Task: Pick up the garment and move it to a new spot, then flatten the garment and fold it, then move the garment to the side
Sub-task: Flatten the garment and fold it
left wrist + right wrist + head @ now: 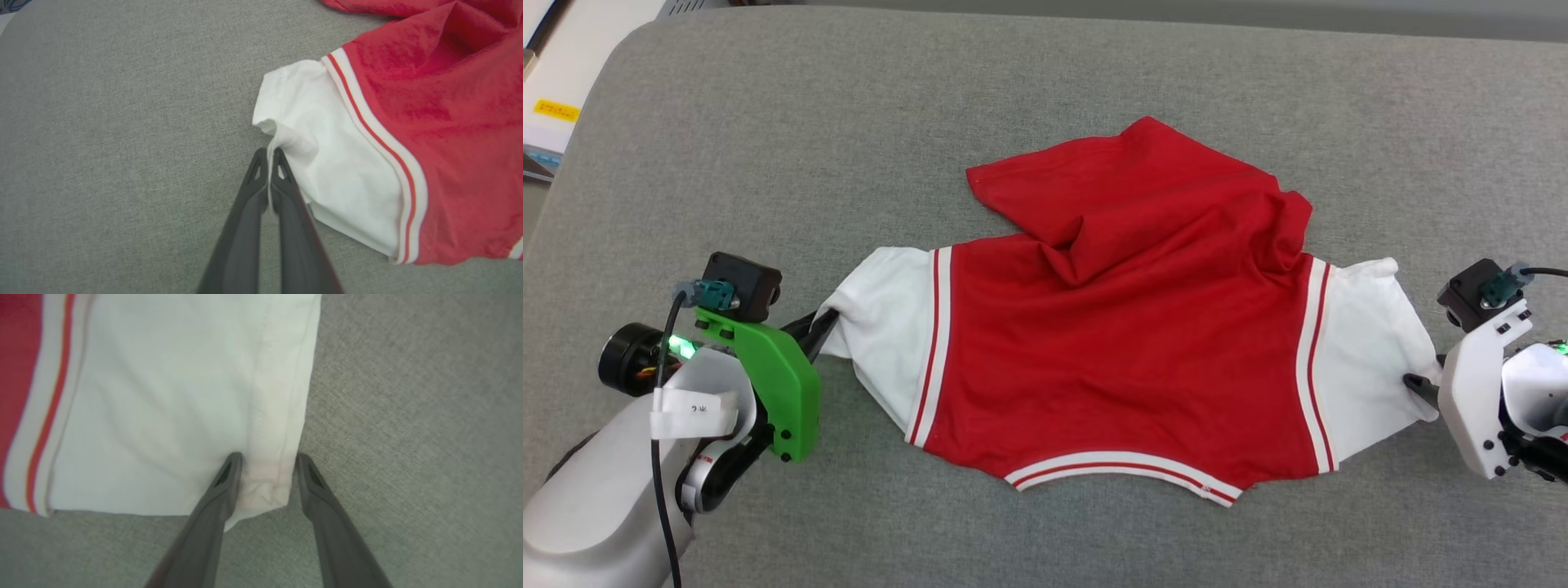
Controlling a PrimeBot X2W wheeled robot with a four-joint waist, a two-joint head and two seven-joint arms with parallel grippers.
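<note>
The garment (1127, 367) lies across the middle of the counter (768, 122), stretched sideways between our two arms. Its striped edge is toward us, and its far part (1127, 188) is bunched and folded back on itself. We judge this to be the flattening step: taking a sleeve at each side lets us pull the red body taut and draw out those folds.

The left sleeve (882, 327) is gathered to a point, because our left hand (267, 153) is pressed together on its outer edge, with a thin ridge of white cloth pinched between the fingers. The right sleeve (1364, 351) lies flatter. Our right hand (267, 459) is spread, its fingers straddling the hemmed corner without gripping it. We would need to pinch there before any pull is even.

The counter is covered in grey woven fabric with a rounded far-left corner, which should let the cloth slide. Beyond that corner is a pale surface with a small yellow label (557, 109).
</note>
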